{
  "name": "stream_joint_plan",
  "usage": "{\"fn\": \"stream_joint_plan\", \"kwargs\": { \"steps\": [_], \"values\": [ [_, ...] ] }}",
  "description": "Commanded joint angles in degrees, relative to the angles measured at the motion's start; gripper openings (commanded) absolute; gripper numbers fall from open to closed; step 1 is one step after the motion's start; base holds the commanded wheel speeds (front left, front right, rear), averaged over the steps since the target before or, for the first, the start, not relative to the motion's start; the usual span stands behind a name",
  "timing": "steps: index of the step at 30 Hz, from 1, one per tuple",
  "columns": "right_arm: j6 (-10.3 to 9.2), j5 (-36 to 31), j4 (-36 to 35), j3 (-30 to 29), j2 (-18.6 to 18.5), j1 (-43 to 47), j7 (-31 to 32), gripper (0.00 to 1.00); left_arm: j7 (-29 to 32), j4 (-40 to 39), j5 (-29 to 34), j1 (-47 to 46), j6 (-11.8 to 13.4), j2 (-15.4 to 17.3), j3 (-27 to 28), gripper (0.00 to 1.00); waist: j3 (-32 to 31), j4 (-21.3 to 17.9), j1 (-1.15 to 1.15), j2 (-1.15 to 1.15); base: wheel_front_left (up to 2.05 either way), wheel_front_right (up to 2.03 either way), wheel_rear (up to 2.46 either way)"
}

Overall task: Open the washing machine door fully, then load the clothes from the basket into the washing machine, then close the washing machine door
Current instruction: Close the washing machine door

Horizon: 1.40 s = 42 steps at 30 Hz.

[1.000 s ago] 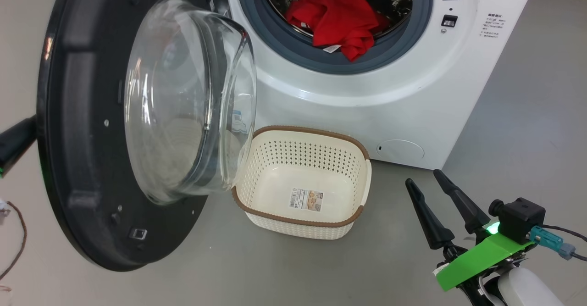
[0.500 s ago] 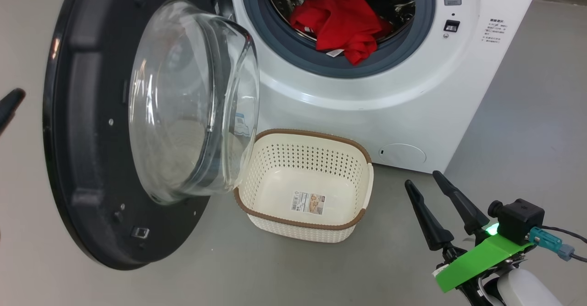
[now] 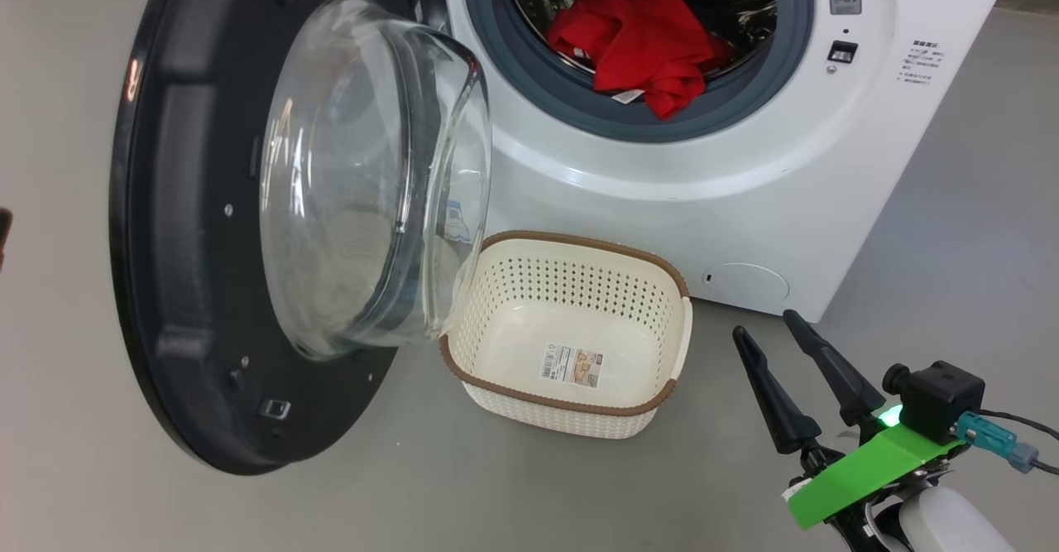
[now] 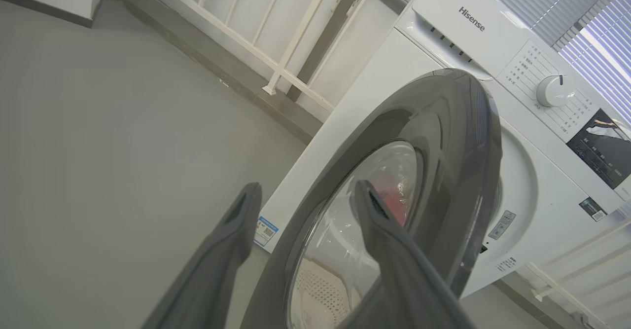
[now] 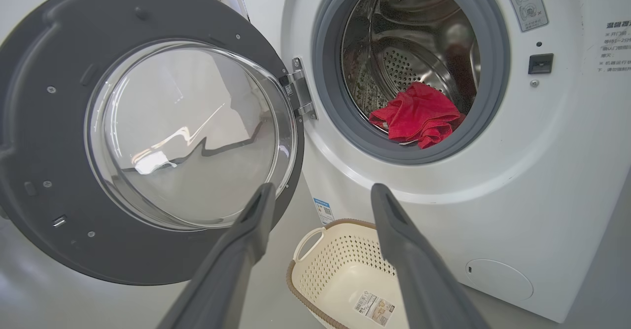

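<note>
Grey floor (image 3: 951, 204): basket (image 3: 579, 240) sitting empty, red garment (image 3: 645, 39) lying in drum (image 5: 409, 57); left pincer (image 4: 305, 191), right pincer (image 3: 764, 324) gaping unladen; door (image 3: 182, 204) seemingly awaiting closing push.

The right gripper (image 3: 764, 322) has both long dark fingers (image 3: 827, 366) spread apart, tips pointing up and slightly left, free of load. Directly behind the claw, the wrist carries a black camera block (image 3: 943, 395), a lit green lamp (image 3: 889, 413) and a green strip (image 3: 860, 469). The pale forearm (image 3: 943, 527) lies below that. The left gripper (image 4: 307, 186) has its fingers likewise spread wide.
</note>
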Motion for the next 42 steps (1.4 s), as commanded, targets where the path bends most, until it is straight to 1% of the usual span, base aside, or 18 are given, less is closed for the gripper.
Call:
{"fn": "stream_joint_plan", "kwargs": {
  "steps": [1, 10, 11, 13, 15, 18, 20, 21, 25, 29, 34, 38, 42],
  "values": [
    [0.09, 0.2, -1.4, 0.7, -0.5, 0.3, -0.3, 1.00, -2.3, -2.3, 1.7, 0.6, -0.5, 2.5, 1.4, 1.00, 0.1, 0.3, 0.00, 0.00, 0.00, 0.00, 0.00],
    [0.09, 0.7, -1.8, 0.2, -0.7, 0.3, -0.3, 1.00, -15.7, -4.6, 6.0, 9.5, -0.6, -0.4, 0.4, 1.00, 0.1, 1.1, 0.00, 0.00, 0.00, 0.00, 0.00],
    [0.09, 0.7, -1.8, 0.2, -0.7, 0.3, -0.3, 1.00, -17.4, -4.7, 6.0, 10.3, -0.6, -1.2, 0.5, 1.00, 0.0, 1.2, 0.00, 0.00, 0.00, 0.00, 0.00],
    [0.09, 0.7, -1.8, 0.1, -0.8, 0.3, -0.3, 1.00, -20.6, -5.3, 7.3, 12.7, -0.6, -1.8, -0.5, 1.00, -0.1, 1.3, 0.00, 0.00, 0.00, 0.00, 0.00],
    [0.09, 0.6, -1.8, -0.2, -0.7, 0.4, -0.3, 1.00, -23.6, -5.5, 7.6, 14.9, -0.6, -3.5, -1.4, 1.00, -0.3, 1.6, 0.00, 0.00, 0.00, 0.00, 0.00],
    [0.09, 0.4, -2.0, -0.4, -0.7, 0.7, -0.3, 1.00, -27.8, -5.8, 9.9, 18.1, -0.6, -4.2, -4.0, 1.00, -0.3, 1.9, 0.00, 0.00, 0.00, 0.00, 0.00],
    [0.09, 0.3, -2.0, -0.5, -0.7, 0.7, -0.3, 1.00, -30.9, -5.6, 12.9, 19.8, -0.7, -3.8, -5.7, 1.00, -0.3, 2.1, 0.00, 0.00, 0.00, 0.00, 0.00],
    [0.09, 0.3, -2.0, -0.5, -0.7, 0.7, -0.3, 1.00, -30.9, -5.6, 12.9, 19.8, -0.7, -3.8, -5.7, 1.00, -0.3, 2.1, 0.00, 0.00, 0.00, 0.00, 0.00],
    [0.09, 0.1, -2.3, -0.6, -0.7, 0.8, -0.3, 1.00, -36.4, -4.3, 17.1, 21.9, -0.7, -4.6, -8.0, 1.00, -0.3, 2.4, 0.00, 0.00, 0.00, 0.00, 0.00],
    [0.09, -0.1, -2.4, -0.5, -0.6, 0.8, -0.3, 1.00, -40.4, -2.9, 20.3, 23.3, -0.4, -5.5, -9.5, 1.00, -0.3, 2.3, 0.00, 0.00, 0.00, 0.00, 0.00],
    [0.09, -0.7, -2.0, 0.3, -0.7, 0.8, -0.3, 1.00, -44.6, -2.4, 23.6, 25.0, 1.1, -6.7, -10.2, 1.00, -0.5, 1.7, 0.00, 0.00, 0.00, 0.00, 0.00],
    [0.09, -0.7, -1.9, 0.3, -0.6, 1.0, -0.3, 1.00, -46.3, -3.1, 25.3, 26.4, 1.9, -7.5, -10.5, 1.00, -0.6, 1.3, 0.00, 0.00, 0.00, 0.00, 0.00],
    [0.09, -0.9, -1.8, 0.3, -0.4, 0.9, -0.3, 1.00, -46.8, -3.2, 26.9, 26.9, 2.5, -7.2, -10.9, 1.00, -0.6, 1.1, 0.00, 0.00, 0.00, 0.00, 0.00]
  ]
}}
